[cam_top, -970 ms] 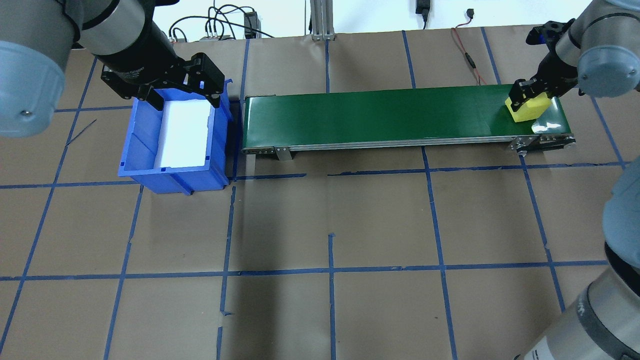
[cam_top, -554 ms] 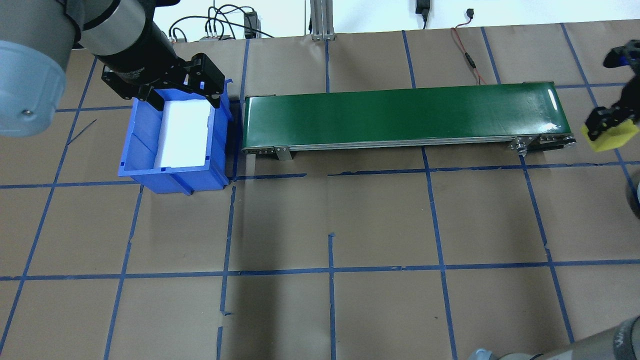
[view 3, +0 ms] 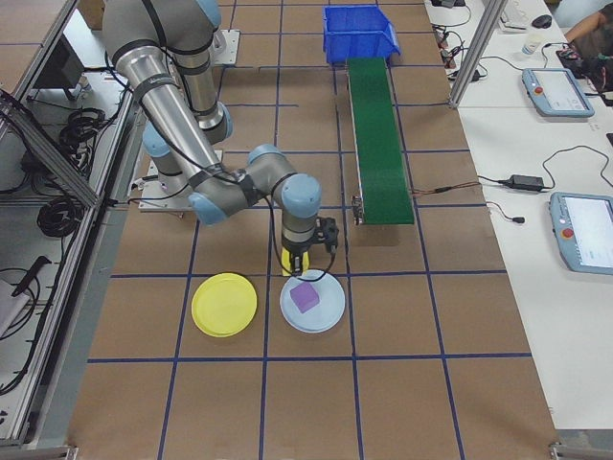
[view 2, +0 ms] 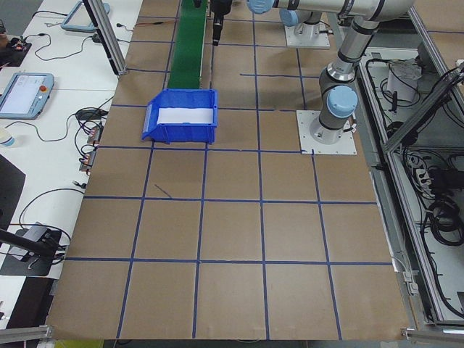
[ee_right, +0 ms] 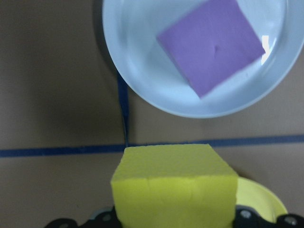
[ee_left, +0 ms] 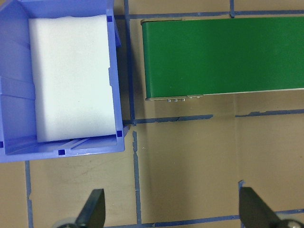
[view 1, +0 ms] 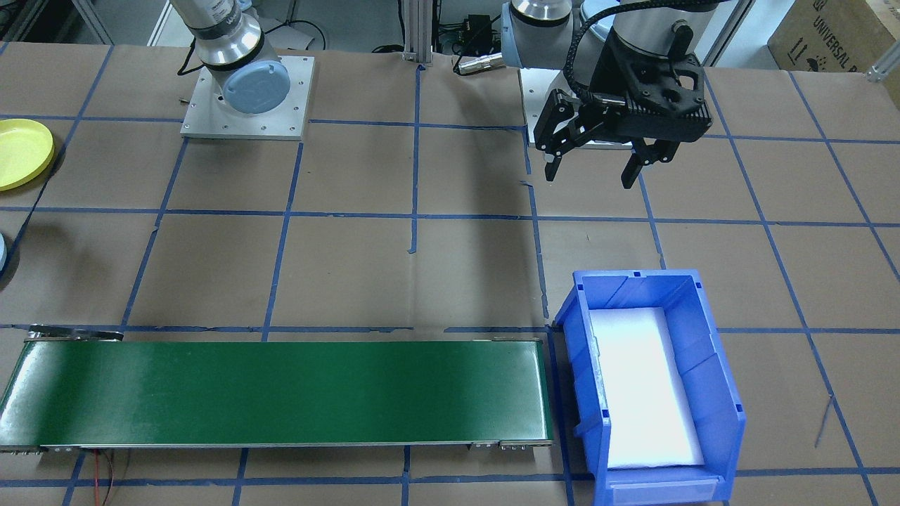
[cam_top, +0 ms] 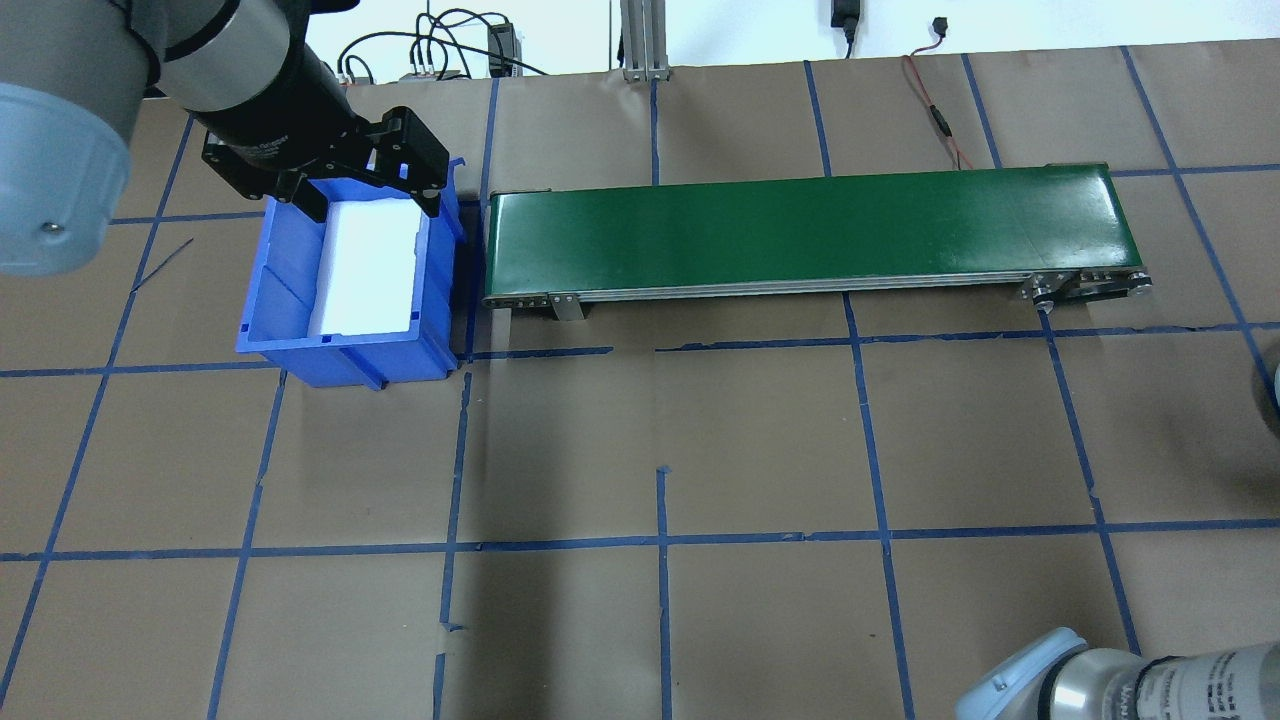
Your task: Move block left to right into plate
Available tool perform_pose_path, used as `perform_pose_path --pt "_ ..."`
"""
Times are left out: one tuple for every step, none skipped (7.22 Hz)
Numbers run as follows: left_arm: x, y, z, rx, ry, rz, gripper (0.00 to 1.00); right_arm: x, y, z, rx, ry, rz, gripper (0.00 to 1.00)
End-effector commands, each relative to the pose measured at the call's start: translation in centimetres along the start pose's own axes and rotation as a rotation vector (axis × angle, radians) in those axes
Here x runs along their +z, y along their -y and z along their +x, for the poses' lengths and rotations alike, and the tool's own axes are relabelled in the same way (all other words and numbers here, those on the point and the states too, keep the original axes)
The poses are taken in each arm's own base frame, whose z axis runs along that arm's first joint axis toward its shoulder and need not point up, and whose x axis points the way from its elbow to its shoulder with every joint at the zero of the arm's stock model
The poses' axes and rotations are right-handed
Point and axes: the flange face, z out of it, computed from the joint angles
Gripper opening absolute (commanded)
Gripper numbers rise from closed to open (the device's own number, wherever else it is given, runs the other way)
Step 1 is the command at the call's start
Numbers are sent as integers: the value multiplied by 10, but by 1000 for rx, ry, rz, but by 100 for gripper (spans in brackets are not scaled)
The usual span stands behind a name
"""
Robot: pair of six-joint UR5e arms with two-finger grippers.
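Observation:
In the right wrist view a yellow foam block (ee_right: 175,185) fills the bottom, and my right gripper (ee_right: 175,211) is shut on it. Just beyond it lies a pale blue plate (ee_right: 137,85) with a purple block (ee_right: 211,45) in it; a yellow plate's rim (ee_right: 266,202) shows under the block. In the exterior right view my right gripper (view 3: 305,251) hangs at the pale blue plate's (view 3: 330,316) far edge, beside the yellow plate (view 3: 224,304). My left gripper (cam_top: 370,190) stands open and empty over bare table in front of the blue bin (cam_top: 280,300).
A green conveyor belt (cam_top: 800,235) with nothing on it runs across the table's far side, the blue bin with white foam lining (view 1: 643,393) at its left end. The yellow plate (view 1: 21,151) sits at the table's right end. Cables lie behind the belt.
My right gripper lifted the yellow block off the belt's right end and carried it rightward out of the overhead view. The left arm stayed still.

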Motion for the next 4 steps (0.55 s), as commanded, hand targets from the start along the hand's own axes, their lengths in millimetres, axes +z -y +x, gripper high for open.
perform_pose_path --pt "0 0 0 0 0 0 100 23 -53 26 89 52 -27 20" --pt "-1 -1 1 2 0 1 100 25 -65 35 117 56 -28 24" --pt "-1 -1 1 2 0 1 100 35 -72 41 106 69 -34 26" --pt "-1 -1 0 0 0 1 100 37 -72 44 91 67 -36 39"
